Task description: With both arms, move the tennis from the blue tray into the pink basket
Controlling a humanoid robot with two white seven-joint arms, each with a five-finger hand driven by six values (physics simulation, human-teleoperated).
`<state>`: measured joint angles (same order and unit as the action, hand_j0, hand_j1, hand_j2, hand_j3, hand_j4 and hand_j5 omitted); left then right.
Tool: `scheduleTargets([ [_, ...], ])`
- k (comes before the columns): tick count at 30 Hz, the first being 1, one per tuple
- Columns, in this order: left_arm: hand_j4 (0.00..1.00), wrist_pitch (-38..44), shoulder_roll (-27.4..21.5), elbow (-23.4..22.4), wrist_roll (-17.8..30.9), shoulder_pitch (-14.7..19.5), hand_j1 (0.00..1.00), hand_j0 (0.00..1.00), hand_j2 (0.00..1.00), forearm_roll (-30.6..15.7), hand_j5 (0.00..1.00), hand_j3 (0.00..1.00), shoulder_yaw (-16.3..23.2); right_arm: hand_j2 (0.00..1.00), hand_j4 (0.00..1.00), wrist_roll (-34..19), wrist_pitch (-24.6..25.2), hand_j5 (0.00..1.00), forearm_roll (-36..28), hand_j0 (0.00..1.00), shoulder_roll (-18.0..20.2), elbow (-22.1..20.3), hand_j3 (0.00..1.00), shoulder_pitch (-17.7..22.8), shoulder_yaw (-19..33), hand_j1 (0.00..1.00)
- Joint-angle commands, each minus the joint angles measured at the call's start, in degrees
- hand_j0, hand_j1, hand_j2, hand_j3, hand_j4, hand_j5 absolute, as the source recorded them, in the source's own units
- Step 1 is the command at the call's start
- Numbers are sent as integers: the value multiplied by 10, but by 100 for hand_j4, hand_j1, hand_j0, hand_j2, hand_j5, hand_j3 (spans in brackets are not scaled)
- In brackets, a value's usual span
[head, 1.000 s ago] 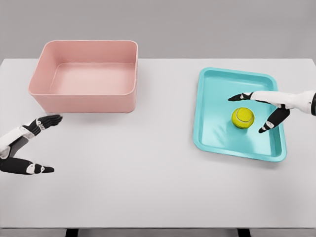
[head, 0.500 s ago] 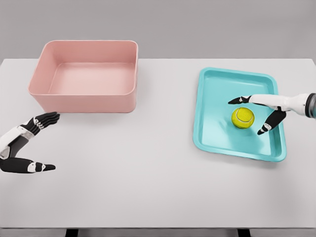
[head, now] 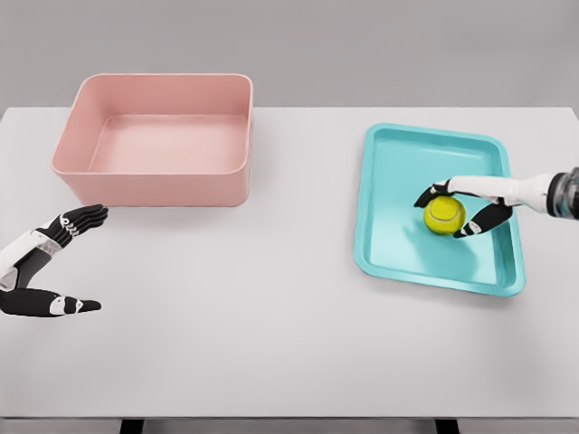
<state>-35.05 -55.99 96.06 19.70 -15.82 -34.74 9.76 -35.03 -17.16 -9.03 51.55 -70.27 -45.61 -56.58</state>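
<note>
A yellow tennis ball (head: 445, 215) lies in the blue tray (head: 407, 163) at the right of the table. My right hand (head: 441, 217) reaches in from the right edge, its fingers (head: 432, 192) curled over the ball's far left side and the thumb against its near right side. The ball still rests on the tray floor. The pink basket (head: 154, 176) stands at the back left with nothing in it. My left hand (head: 90, 262) hovers low at the left edge, just in front of the basket, fingers spread and holding nothing.
The white table (head: 271, 298) stretches between basket and tray. Its front edge runs along the bottom of the view.
My right hand's fingers and thumb have closed in from a wide spread onto the ball. The left hand has barely moved.
</note>
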Motion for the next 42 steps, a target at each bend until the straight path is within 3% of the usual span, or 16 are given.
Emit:
scheduleTargets([
  [1,100,1,-1,0,0,0,100,100,100,-3,100,100,0,57,57,0,-1,57,-1,57,-2,6,57,-1,-2,57],
  [3,100,1,-1,0,0,0,100,100,100,-3,100,100,0,44,44,0,-1,44,-4,44,-1,6,44,-3,-1,44],
  [6,100,1,-1,0,0,0,100,100,100,-3,100,100,0,37,37,0,-2,37,-8,37,0,2,37,-7,3,37],
  [9,100,1,-1,0,0,0,100,100,100,-3,100,100,0,36,36,0,-17,36,-12,36,0,-5,36,-19,6,36],
  [12,100,1,-1,0,0,0,100,100,100,-3,100,100,0,36,36,0,-27,36,-12,36,-1,-24,36,-20,43,36],
  [17,100,1,-1,0,0,0,100,100,100,-3,100,100,0,36,36,0,-30,36,-11,36,-16,-138,36,-33,65,36],
  [21,100,1,-1,0,0,0,100,100,100,-3,100,100,0,36,36,0,-28,36,-6,36,-59,-230,36,-31,53,36],
  [25,100,1,-1,0,0,0,100,100,100,-3,100,100,0,36,36,0,-24,36,26,36,-140,-235,36,-33,3,36],
  [28,100,1,-1,0,0,0,100,100,100,-2,100,100,0,36,36,0,-20,36,44,36,-166,-229,36,-33,-1,36],
  [34,100,1,1,1,-1,-2,100,100,100,4,100,100,0,37,37,0,-19,37,82,37,-227,-174,37,-27,-10,37],
  [36,100,1,1,1,-2,-6,100,100,100,4,100,100,1,38,38,0,-19,38,88,38,-227,-174,38,-26,-21,38],
  [39,100,1,1,2,-2,-7,100,100,100,14,100,100,4,41,41,0,-20,41,118,41,-226,-178,41,-26,-22,41],
  [41,100,1,2,6,-1,-7,100,100,100,34,100,100,3,52,52,0,-23,52,119,52,-224,-188,52,-26,-33,52],
  [42,100,1,3,6,-2,-6,100,100,100,36,100,100,2,93,93,0,-25,93,122,93,-222,-192,93,-26,-36,93],
])
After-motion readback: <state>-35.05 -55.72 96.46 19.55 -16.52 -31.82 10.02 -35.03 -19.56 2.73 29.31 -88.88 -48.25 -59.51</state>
